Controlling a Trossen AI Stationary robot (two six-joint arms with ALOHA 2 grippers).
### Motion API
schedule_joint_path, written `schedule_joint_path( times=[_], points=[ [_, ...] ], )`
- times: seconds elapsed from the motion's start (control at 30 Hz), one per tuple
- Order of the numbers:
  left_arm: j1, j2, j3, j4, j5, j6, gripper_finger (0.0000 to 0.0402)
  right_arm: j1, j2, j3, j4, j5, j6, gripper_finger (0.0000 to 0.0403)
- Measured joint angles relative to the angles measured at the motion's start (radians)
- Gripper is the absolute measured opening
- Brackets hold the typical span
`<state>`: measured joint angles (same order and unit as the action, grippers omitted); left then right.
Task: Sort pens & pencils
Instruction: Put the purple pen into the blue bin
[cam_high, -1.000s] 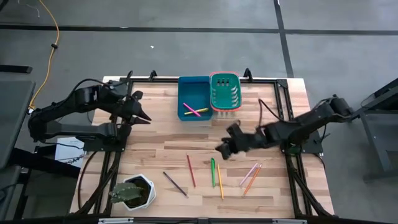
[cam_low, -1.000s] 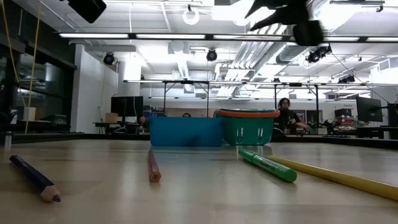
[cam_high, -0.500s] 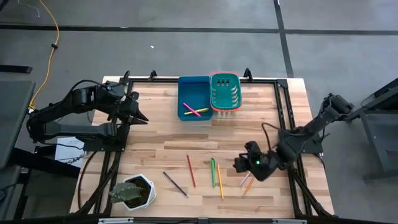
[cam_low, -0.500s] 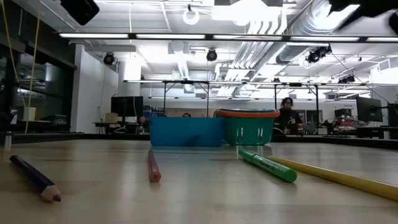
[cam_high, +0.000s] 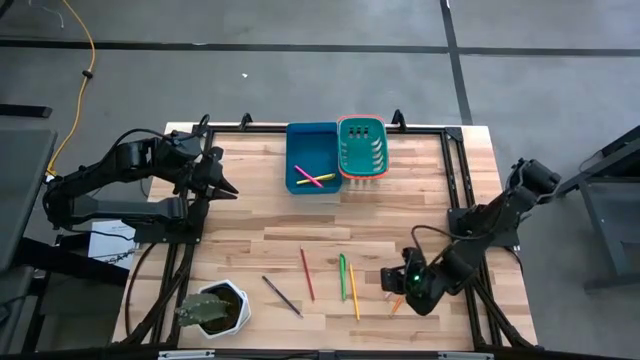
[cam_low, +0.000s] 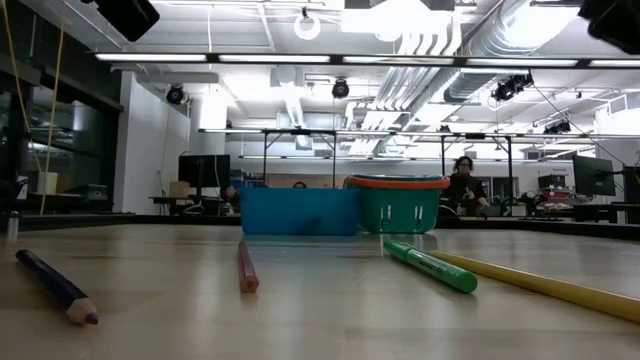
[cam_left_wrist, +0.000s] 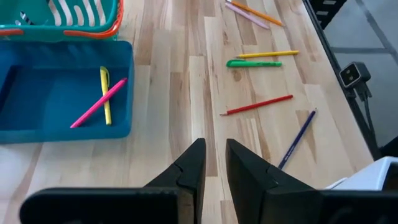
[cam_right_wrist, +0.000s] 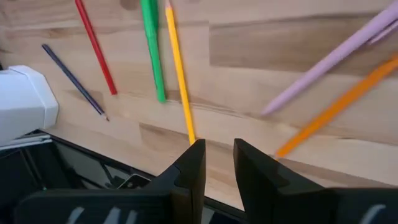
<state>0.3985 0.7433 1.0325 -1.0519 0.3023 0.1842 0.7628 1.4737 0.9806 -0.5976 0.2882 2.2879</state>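
wooden table (cam_high: 250, 235); near edge: right gripper (cam_high: 392, 283) low, fingers narrowly apart, empty, beside pink pencil (cam_right_wrist: 329, 61) and orange pencil (cam_right_wrist: 348, 99); loose pens mid-table; left gripper (cam_high: 228, 188) hovering, narrow gap, empty; far blue bin (cam_high: 311, 158) holds two pens

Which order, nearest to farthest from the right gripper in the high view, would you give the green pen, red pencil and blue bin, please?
From the right gripper:
1. Green pen, just left of it.
2. Red pencil, farther left.
3. Blue bin, at the table's far edge.
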Motion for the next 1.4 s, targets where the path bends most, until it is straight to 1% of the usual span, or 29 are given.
schedule_joint_path(
  times=[0.17,0.43,0.57,0.8,0.83,0.93,1.0,1.07,1.2,1.3,1.4],
  points=[
    [0.0,0.0,0.0,0.0,0.001,0.052,0.0051,-0.049,0.047,0.0,0.093,0.011,0.0,0.0073],
    [0.0,0.0,0.0,-0.008,0.001,0.102,0.0051,-0.165,0.045,0.0,0.065,-0.038,0.007,0.0073],
    [0.0,0.0,0.0,-0.025,0.002,0.146,0.0051,-0.189,0.045,0.0,0.056,-0.05,0.003,0.0073],
    [0.001,0.0,0.0,-0.022,0.003,0.178,0.0051,-0.201,0.044,0.0,0.059,-0.049,0.007,0.0073],
    [0.0,0.0,0.0,-0.022,0.003,0.181,0.0051,-0.201,0.044,0.0,0.065,-0.042,-0.001,0.0073],
    [0.001,0.0,0.0,-0.022,0.004,0.189,0.0051,-0.2,0.044,0.0,0.106,0.028,-0.051,0.0073],
    [0.0,0.0,0.0,-0.021,0.004,0.189,0.0051,-0.2,0.044,0.0,0.139,0.074,-0.113,0.0073],
    [0.001,0.0,0.0,-0.021,0.004,0.189,0.0051,-0.206,0.044,0.0,0.182,0.1,-0.212,0.0073],
    [0.001,0.0,0.0,-0.021,0.004,0.202,0.0051,-0.224,0.044,0.0,0.276,0.101,-0.47,0.0073],
    [0.001,0.0,0.0,-0.021,0.004,0.218,0.0051,-0.242,0.044,0.0,0.312,0.058,-0.629,0.0073],
    [0.0,0.0,0.0,-0.021,0.004,0.202,0.0051,-0.263,0.043,0.0,0.322,-0.022,-0.772,0.0073]
  ],
)
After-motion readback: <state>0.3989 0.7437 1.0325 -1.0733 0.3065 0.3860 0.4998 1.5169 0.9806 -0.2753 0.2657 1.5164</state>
